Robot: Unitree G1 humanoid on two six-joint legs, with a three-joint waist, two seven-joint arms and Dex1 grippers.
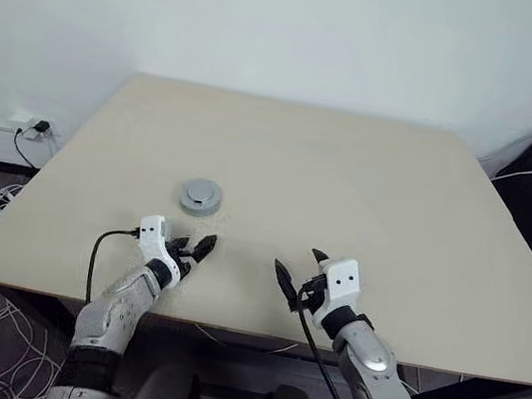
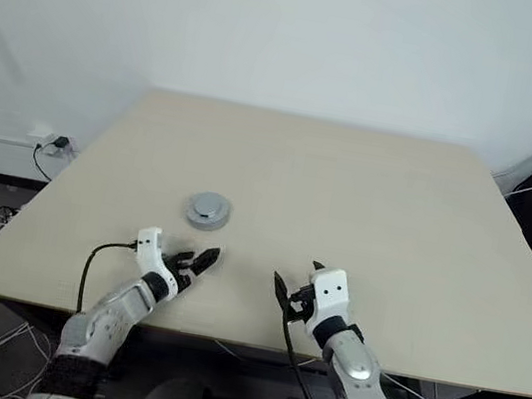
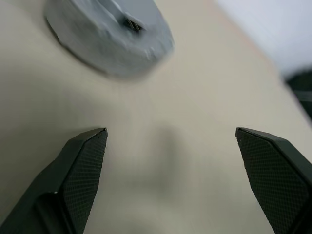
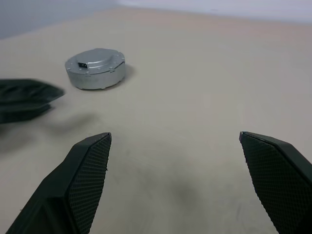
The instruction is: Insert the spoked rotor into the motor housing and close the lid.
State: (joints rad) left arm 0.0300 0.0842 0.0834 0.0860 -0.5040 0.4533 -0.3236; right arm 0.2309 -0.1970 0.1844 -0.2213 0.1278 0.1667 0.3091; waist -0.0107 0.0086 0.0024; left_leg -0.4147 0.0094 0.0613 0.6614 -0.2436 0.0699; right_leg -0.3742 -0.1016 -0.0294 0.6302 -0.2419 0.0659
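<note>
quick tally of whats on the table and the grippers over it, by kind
Silver round motor assembly with the lid on top: 1
Black-fingered grippers, both open: 2, the left gripper and the right gripper
Beige table: 1
Total: 4

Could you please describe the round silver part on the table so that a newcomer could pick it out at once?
Start from the beige table and look at its near left part, just beyond the left tool. There sits the closed motor assembly, a pale silver-grey round disc with a raised hub on top. It is the sole loose thing on the tabletop, apart from both tools.
</note>
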